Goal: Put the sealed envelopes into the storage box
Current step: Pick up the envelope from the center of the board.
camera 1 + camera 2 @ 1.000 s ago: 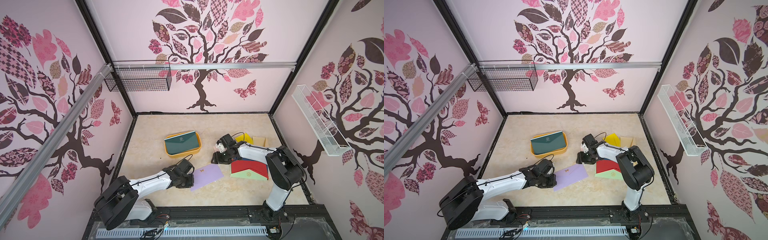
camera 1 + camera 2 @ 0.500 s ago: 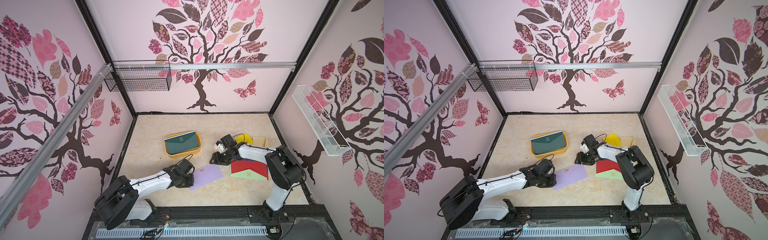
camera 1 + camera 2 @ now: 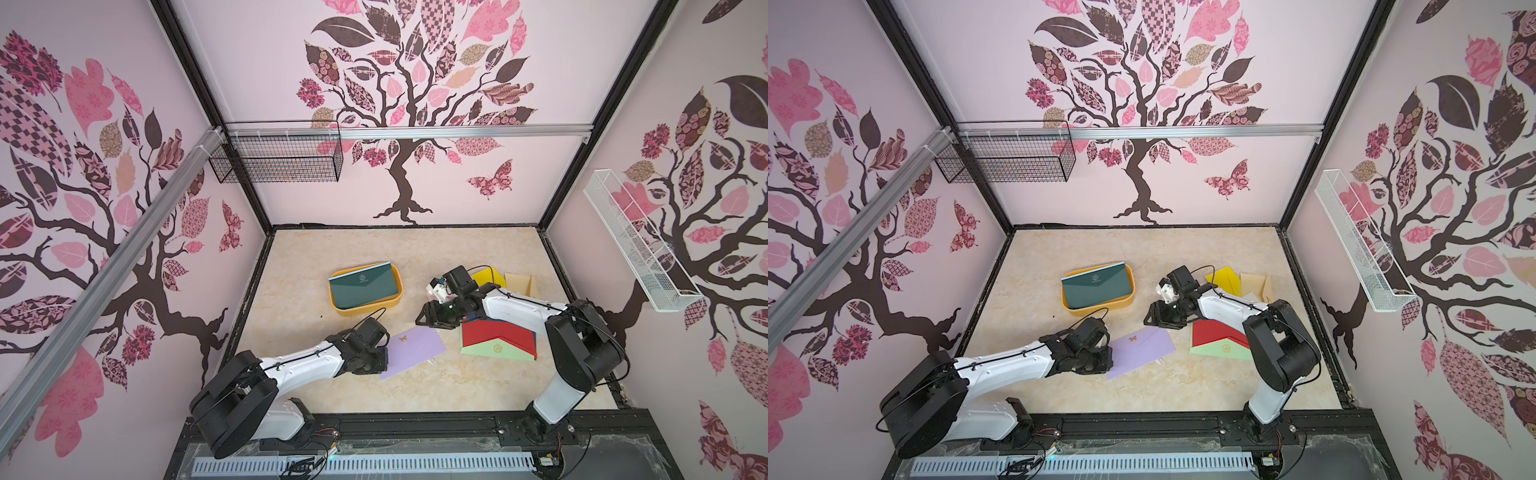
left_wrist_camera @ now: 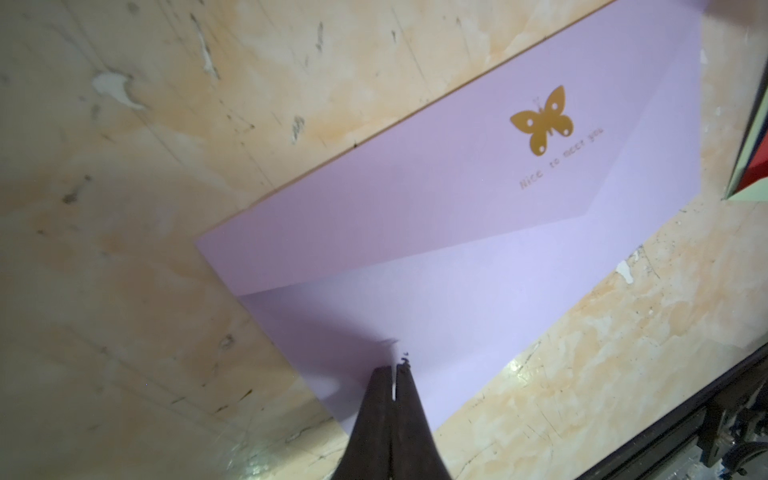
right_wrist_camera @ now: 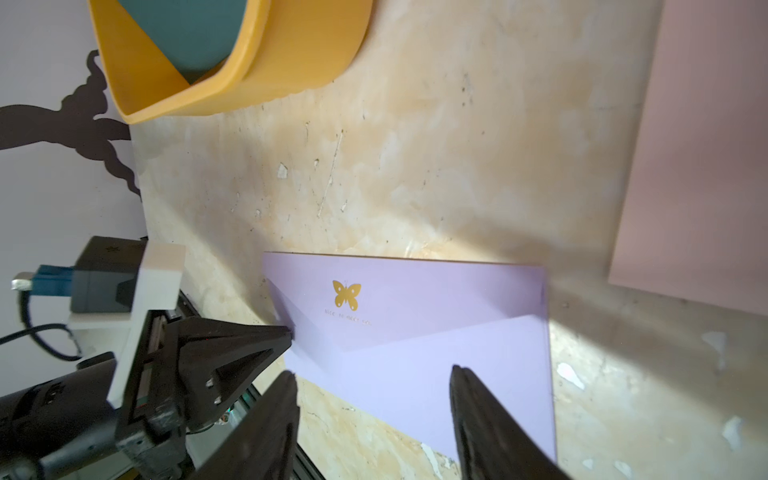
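A lilac envelope [image 3: 415, 349] [image 3: 1142, 351] [image 4: 457, 208] [image 5: 415, 332] with a gold butterfly lies flat on the table front. My left gripper [image 3: 386, 357] [image 3: 1109, 357] [image 4: 395, 368] is shut on its near-left edge. My right gripper [image 3: 420, 319] [image 3: 1147, 320] [image 5: 374, 372] hangs open just beyond the envelope's far right corner, with nothing between its fingers. The orange storage box [image 3: 365, 309] [image 3: 1096, 309] [image 5: 291, 54] sits behind, holding a dark green envelope [image 3: 363, 286] [image 3: 1096, 286]. Red [image 3: 494, 332] and pale green [image 3: 498, 351] envelopes are stacked to the right.
Yellow [image 3: 490, 276] and tan [image 3: 519, 282] envelopes lie behind the right arm. A black wire basket [image 3: 278, 162] hangs on the back wall and a white wire basket [image 3: 636, 249] on the right wall. A black rail borders the table front.
My right gripper has risen and drifted a little left. The left jaws have closed slightly tighter on the envelope's edge; that arm has not moved.
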`<state>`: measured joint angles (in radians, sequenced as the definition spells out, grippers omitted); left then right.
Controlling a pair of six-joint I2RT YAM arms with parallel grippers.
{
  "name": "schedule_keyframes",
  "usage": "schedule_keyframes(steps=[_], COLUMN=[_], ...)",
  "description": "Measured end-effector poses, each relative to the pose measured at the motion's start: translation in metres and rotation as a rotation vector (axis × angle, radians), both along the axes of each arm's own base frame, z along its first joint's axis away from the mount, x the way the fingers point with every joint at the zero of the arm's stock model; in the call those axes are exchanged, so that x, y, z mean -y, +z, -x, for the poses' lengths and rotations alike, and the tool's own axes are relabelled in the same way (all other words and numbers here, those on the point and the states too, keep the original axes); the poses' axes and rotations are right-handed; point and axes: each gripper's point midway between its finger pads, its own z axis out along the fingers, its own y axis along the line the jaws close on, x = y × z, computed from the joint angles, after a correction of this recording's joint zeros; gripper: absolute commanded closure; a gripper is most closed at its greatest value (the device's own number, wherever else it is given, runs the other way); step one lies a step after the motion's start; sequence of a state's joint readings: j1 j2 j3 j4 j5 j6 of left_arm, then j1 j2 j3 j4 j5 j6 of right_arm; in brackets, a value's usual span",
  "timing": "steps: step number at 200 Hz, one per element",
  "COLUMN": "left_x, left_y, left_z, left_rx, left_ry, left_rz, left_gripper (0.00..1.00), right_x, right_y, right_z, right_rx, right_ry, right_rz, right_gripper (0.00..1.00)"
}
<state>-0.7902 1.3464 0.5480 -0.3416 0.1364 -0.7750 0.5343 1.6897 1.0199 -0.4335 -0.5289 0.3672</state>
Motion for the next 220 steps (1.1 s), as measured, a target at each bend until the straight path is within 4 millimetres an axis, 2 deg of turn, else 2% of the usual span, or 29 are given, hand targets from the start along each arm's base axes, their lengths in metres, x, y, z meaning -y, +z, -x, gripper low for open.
schedule_keyframes(steps=[34,60,97,220], left_x=[0.0,0.0,-0.001,-0.001], left_y=[0.0,0.0,-0.001,-0.002], left_z=[0.0,0.0,0.0,-0.002], left_rx=[0.001,0.002,0.004,-0.001], left_ry=[-0.001,-0.003,-0.003,0.001], left_rz=[-0.001,-0.002,-0.005,-0.023], left_gripper=[0.95,0.96,0.96,0.98], right_x=[0.013,0.013,0.013,-0.006], right_y=[-0.014,-0.026,-0.038,-0.026], right_z=[-0.008,-0.021,-0.026,-0.024], right_rx=[0.03,0.041,0.036,0.012], right_ry=[-0.012,-0.011,-0.006,0.008], right_rz=[0.105,0.147,0.17,0.036], right_gripper=[0.38,0.38,0.38,0.41])
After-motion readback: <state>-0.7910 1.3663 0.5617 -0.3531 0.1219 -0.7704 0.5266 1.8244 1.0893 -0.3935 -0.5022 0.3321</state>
